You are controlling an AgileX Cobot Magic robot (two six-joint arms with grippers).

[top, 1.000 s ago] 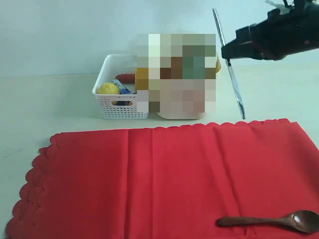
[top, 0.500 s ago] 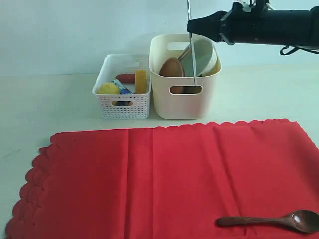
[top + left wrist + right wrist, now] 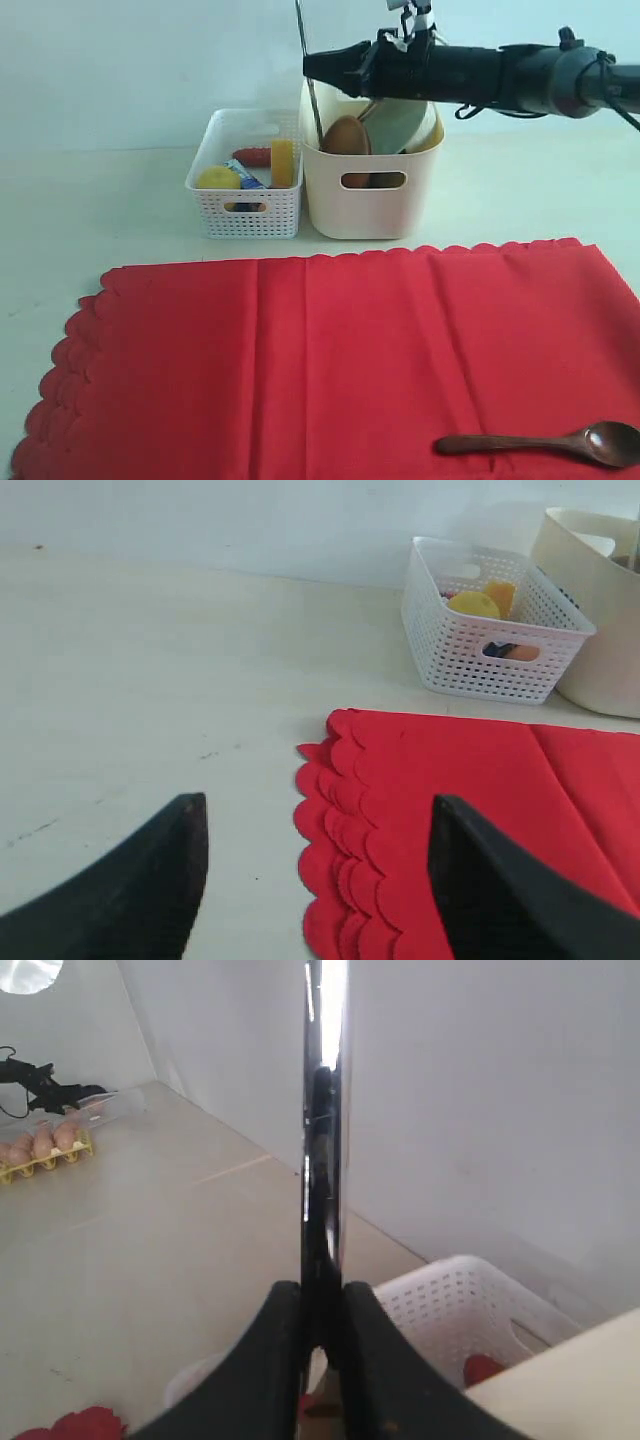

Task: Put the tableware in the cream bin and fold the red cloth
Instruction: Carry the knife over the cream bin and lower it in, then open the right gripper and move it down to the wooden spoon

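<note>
Knife (image 3: pixel 308 80): pinched in the right gripper (image 3: pixel 312 68), jaws narrow, clamped flat on the blade. It runs near-upright through the grip, one end sticking up above the gripper, the other end down below it inside the cream bin (image 3: pixel 370 210), at the side next to the white basket (image 3: pixel 245 215). The plate (image 3: pixel 347 135) is on edge in the bin just beside the knife's lower end, and the bowl (image 3: pixel 405 115) sits under the arm behind the gripper. The red cloth (image 3: pixel 330 350) is spread flat and unfolded, well apart from the right gripper. The wooden spoon (image 3: pixel 540 443) lies on the cloth, far from both grippers. The left gripper (image 3: pixel 317 805) is wide and empty, over bare table, with the cloth's scalloped edge just ahead between its fingers.
</note>
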